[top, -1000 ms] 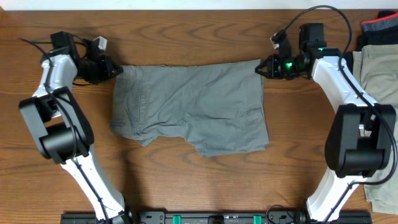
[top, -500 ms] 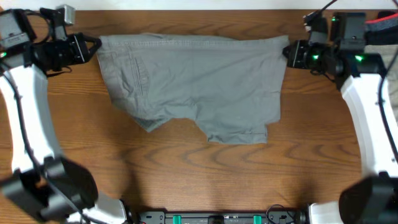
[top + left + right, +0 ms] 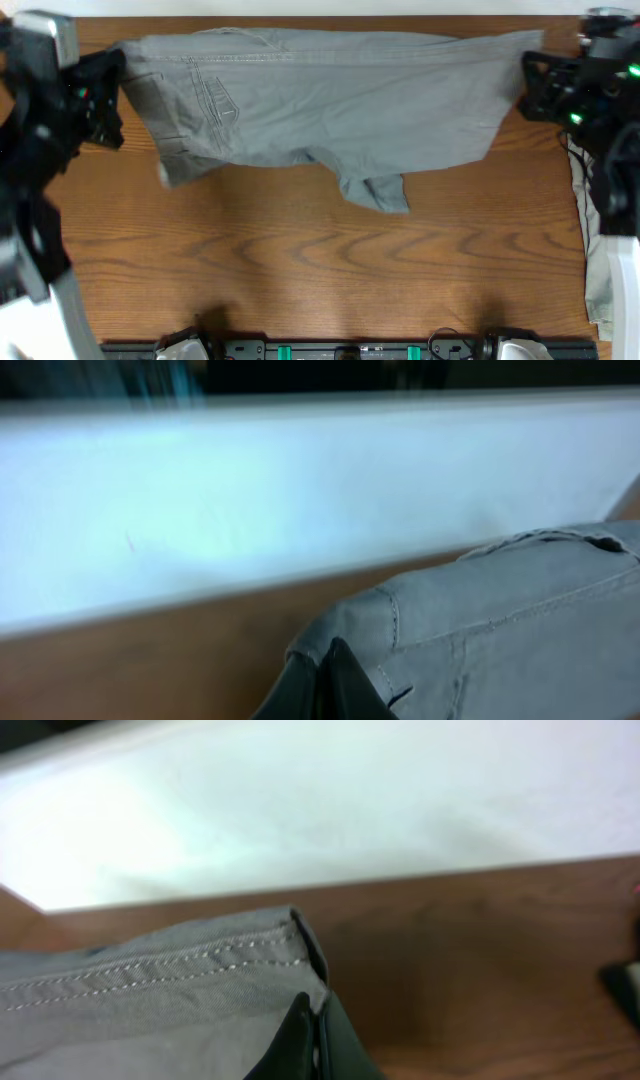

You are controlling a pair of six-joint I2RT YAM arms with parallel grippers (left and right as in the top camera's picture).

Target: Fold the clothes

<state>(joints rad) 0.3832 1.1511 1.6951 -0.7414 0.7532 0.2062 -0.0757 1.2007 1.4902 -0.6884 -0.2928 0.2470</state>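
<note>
A pair of grey shorts (image 3: 330, 95) hangs stretched between my two grippers, high above the wooden table, waistband along the far side and legs hanging toward the near side. My left gripper (image 3: 118, 75) is shut on the left waistband corner, seen close in the left wrist view (image 3: 325, 665) with the grey shorts (image 3: 500, 630) beside it. My right gripper (image 3: 527, 75) is shut on the right waistband corner, which the right wrist view (image 3: 312, 1025) shows pinched at the stitched hem of the shorts (image 3: 150, 1000).
The brown wooden table (image 3: 300, 270) lies below. A strip of pale beige clothing (image 3: 590, 250) lies along the right edge. The table's white far edge (image 3: 320, 8) runs along the top.
Both grippers have lifted the shorts off the table and moved apart, stretching the waistband wider. The garment now appears larger and higher toward the camera.
</note>
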